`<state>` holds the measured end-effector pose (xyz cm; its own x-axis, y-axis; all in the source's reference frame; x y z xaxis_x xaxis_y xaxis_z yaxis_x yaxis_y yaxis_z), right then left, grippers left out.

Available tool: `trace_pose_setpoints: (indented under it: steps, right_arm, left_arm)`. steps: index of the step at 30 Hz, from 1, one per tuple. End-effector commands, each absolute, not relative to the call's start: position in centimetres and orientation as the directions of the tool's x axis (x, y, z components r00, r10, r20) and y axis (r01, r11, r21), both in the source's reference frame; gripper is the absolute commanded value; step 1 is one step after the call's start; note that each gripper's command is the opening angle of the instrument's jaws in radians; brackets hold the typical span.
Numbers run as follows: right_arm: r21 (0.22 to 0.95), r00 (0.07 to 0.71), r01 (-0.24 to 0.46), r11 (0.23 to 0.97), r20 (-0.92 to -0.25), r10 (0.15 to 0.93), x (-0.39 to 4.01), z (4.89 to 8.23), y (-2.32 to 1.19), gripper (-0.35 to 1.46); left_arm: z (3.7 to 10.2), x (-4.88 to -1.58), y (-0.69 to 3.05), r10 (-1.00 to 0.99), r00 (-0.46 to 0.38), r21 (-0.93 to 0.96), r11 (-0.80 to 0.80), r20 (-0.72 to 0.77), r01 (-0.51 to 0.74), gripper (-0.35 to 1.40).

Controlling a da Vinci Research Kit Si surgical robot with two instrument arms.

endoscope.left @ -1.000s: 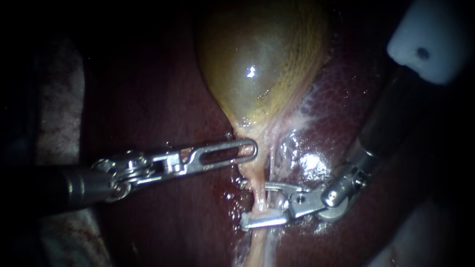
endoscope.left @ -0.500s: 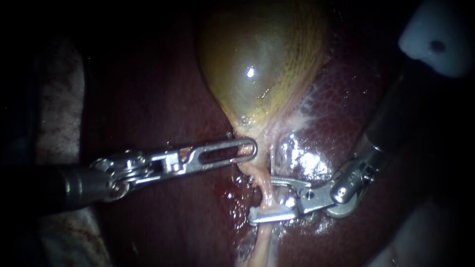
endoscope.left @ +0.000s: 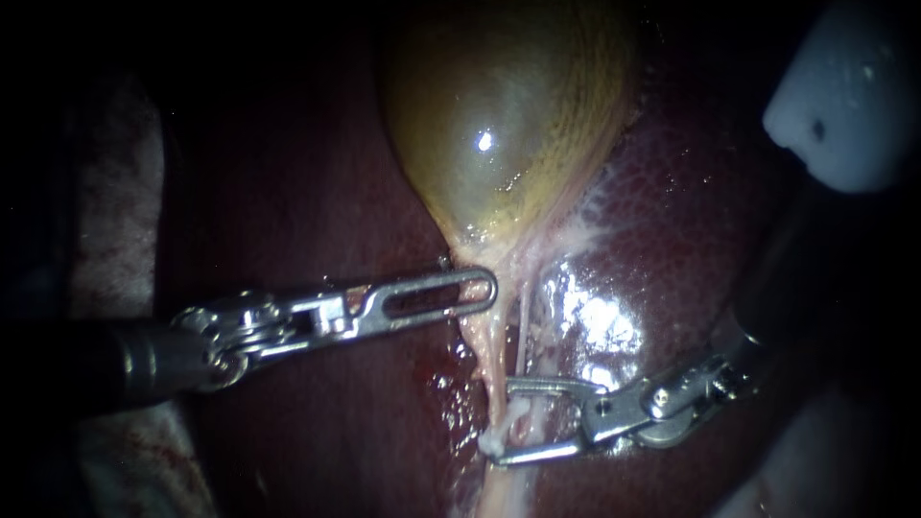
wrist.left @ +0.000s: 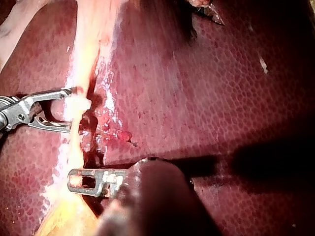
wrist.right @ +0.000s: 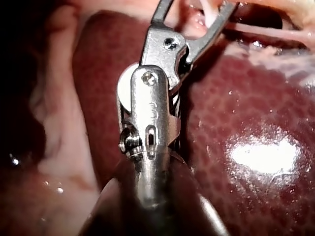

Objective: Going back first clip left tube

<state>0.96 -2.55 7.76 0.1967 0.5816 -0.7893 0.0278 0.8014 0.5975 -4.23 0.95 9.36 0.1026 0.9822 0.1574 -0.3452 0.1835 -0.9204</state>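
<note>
The left tube (endoscope.left: pixel 486 353) runs lengthwise from the gallbladder neck (endoscope.left: pixel 472 270) toward the lower edge of the endoscope view, w/ a thinner pale strand (endoscope.left: pixel 523 326) just beside it on the right. The R instrument (endoscope.left: pixel 503 422) is laid crosswise to that axis, coming in from the right over the liver (endoscope.left: pixel 672 221). Its jaws are held apart w/ a clear gap, and the tube is straddled btw. the two tips; nothing is pinched. A small whitish lump, judged to be the clip (endoscope.left: pixel 495 439), is seated on the tube just inside the lower jaw. Whether it is touched by that jaw cannot be settled. In the left wrist view the clip (wrist.left: pixel 78 104) is likewise found btw. the spread jaws of the R instrument (wrist.left: pixel 72 110), at the tips rather than deep in the throat. The L instrument (endoscope.left: pixel 484 288) is kept farther up: its jaws lie together, clamped on the gallbladder neck, well apart from the clip, and the tube appears to be held taut by it. The R instrument is thus the nearer one. A withdrawal is judged to be needed straight back along its own shaft, i.e. square to the tube, so that neither jaw is dragged across the clip.
</note>
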Motion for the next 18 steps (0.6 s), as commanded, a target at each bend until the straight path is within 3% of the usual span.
trace_pose_setpoints:
  steps: [1,18]
  right_arm:
    - [0.600,0.199,0.028,0.800,-0.787,0.584,0.96,7.77,-2.56,0.58]
    - [0.606,0.217,-0.005,0.796,-0.776,0.592,0.80,7.78,-2.50,0.60]
  left_arm:
    - [9.36,-4.22,0.95,0.982,0.102,-0.921,0.183,0.157,-0.344,-0.35]
    - [9.30,-4.17,0.98,0.982,0.099,-0.921,0.186,0.162,-0.343,-0.35]
